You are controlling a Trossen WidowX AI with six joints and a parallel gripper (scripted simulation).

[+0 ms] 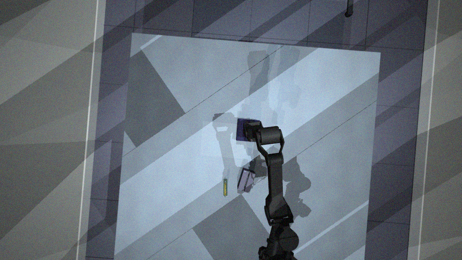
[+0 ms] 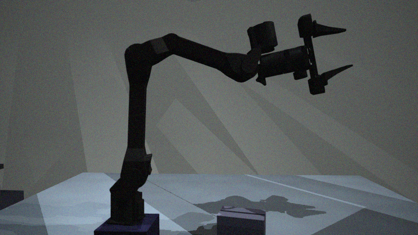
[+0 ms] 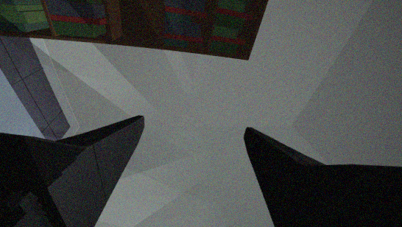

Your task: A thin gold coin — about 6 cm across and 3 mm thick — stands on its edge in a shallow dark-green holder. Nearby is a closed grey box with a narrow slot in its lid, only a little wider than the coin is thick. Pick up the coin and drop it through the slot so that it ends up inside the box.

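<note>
The gold coin [image 1: 225, 187] stands on edge in the dark-green holder [image 1: 226, 193], seen from above as a thin yellow line in the top view. The closed grey box [image 1: 242, 181] [image 2: 241, 224] is beside it, to the right in the top view, slightly turned, with a narrow dark slot along its lid. My gripper [image 2: 349, 47] [image 3: 196, 127] is open wide and empty, high above the table and pointing nearly level, tilted slightly up. Coin and holder are not visible in the exterior view or in the wrist view.
The arm stands on a dark blue base block [image 1: 240, 130] [image 2: 152, 223] on the pale table [image 1: 161, 168] [image 2: 204, 182]. The box is nearer the base block than the holder is. The wrist view shows walls and a bookshelf [image 3: 132, 37].
</note>
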